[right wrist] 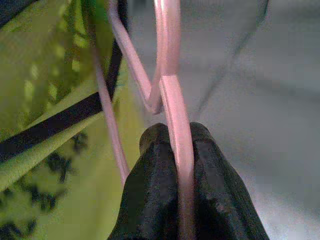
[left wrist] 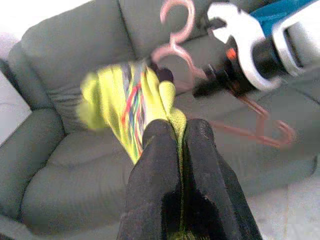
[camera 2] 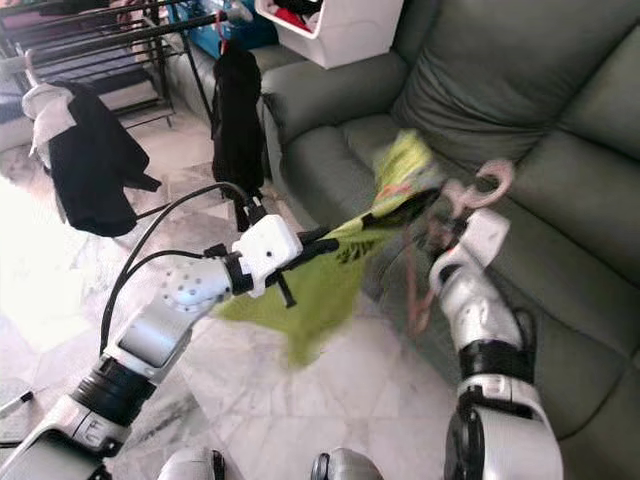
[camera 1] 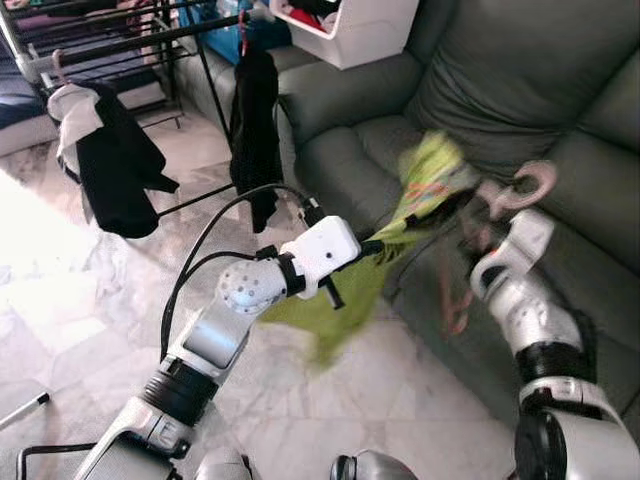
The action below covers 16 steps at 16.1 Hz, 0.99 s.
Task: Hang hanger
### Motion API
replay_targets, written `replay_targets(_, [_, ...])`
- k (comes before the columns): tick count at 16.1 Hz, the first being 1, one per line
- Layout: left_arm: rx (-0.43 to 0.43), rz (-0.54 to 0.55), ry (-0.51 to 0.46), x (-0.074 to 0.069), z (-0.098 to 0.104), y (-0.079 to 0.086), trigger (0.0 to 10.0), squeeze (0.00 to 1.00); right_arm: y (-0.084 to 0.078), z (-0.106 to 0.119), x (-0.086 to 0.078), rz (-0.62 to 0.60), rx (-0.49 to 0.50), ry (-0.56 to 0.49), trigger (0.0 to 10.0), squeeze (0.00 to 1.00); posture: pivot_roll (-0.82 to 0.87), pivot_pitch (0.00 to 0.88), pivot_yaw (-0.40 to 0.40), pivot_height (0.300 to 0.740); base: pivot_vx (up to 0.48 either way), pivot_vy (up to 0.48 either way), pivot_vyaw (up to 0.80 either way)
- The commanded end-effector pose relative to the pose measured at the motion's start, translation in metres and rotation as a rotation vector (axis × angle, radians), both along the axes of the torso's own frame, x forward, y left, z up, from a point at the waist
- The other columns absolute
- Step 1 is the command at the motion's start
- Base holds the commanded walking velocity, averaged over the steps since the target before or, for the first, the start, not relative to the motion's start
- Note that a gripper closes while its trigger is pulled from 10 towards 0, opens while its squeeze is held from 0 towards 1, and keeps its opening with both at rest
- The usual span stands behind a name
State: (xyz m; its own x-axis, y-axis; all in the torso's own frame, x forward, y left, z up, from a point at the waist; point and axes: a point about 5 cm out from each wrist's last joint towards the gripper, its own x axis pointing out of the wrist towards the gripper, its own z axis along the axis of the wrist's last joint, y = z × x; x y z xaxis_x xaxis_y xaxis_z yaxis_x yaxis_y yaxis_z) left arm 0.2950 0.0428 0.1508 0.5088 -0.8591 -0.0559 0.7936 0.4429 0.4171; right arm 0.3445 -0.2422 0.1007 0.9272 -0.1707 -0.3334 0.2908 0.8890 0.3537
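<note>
A pink plastic hanger (camera 1: 520,185) is held up in front of the grey sofa (camera 1: 520,90), with my right gripper (right wrist: 175,145) shut on its bar. A yellow-green garment (camera 1: 345,290) stretches between both arms, blurred by motion at its upper end near the hanger. My left gripper (left wrist: 181,135) is shut on the garment's edge, just left of the hanger. In the left wrist view the hanger's hook (left wrist: 177,22) and frame (left wrist: 250,125) show beyond the cloth. A drying rack (camera 1: 110,40) with dark clothes stands at the back left.
A black garment (camera 1: 255,130) hangs from the rack's end, and a black-and-white one (camera 1: 105,155) hangs further left. A white bin (camera 1: 350,30) sits on the sofa's arm. Marble floor (camera 1: 80,300) lies open to the left. A cable (camera 1: 200,250) loops over my left arm.
</note>
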Motion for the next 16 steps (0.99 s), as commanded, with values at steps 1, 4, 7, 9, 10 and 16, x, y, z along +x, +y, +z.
replay_targets(1, [-0.066,-0.047,-0.050,-0.002,0.019,-0.002,10.0,0.00,-0.038,0.048,0.008,-0.199,-0.013,-0.218,10.0,0.00,-0.10,0.029,-0.059,0.740,0.000,0.000,0.00])
replay_targets(4, [-0.125,-0.133,0.104,-0.016,0.009,-0.002,10.0,0.00,-0.039,0.084,0.023,-0.242,0.163,-0.417,10.0,0.00,-0.10,0.030,-0.055,0.740,0.000,0.000,0.00])
replay_targets(7, [-0.023,-0.155,0.145,-0.028,-0.018,-0.003,10.0,0.00,0.022,0.118,0.046,0.029,0.468,-0.595,10.0,0.00,-0.08,0.032,-0.060,0.740,0.000,0.000,0.00])
replay_targets(9, [0.031,-0.127,0.140,-0.026,-0.031,-0.002,10.0,0.00,0.071,0.129,0.046,0.273,0.496,-0.636,10.0,0.00,-0.08,0.030,-0.066,0.740,0.000,0.000,0.00])
replay_targets(10, [0.047,-0.124,0.133,-0.026,-0.033,-0.002,10.0,0.00,0.078,0.131,0.045,0.313,0.497,-0.645,10.0,0.00,-0.08,0.030,-0.066,0.740,0.000,0.000,0.00])
replay_targets(16, [0.097,-0.097,0.130,-0.020,-0.046,0.000,10.0,0.00,0.123,0.128,0.026,0.557,0.344,-0.617,10.0,0.00,-0.09,0.027,-0.060,0.740,0.000,0.000,0.00])
